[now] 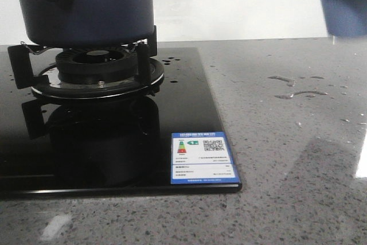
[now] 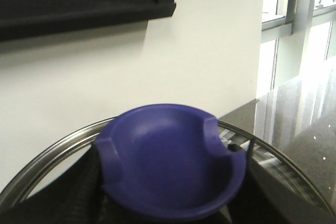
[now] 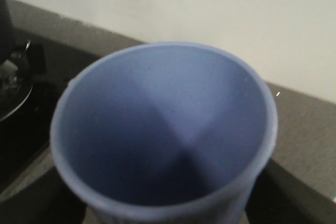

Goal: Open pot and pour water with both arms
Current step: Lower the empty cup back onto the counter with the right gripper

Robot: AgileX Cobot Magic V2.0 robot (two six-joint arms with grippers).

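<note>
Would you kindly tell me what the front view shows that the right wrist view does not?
Only the front view shows the pot sitting on the burner, the blue energy label on the black hob and water spills on the counter. Only the right wrist view looks down into the light blue cup. Both show the grey counter, the hob and the white wall.
</note>
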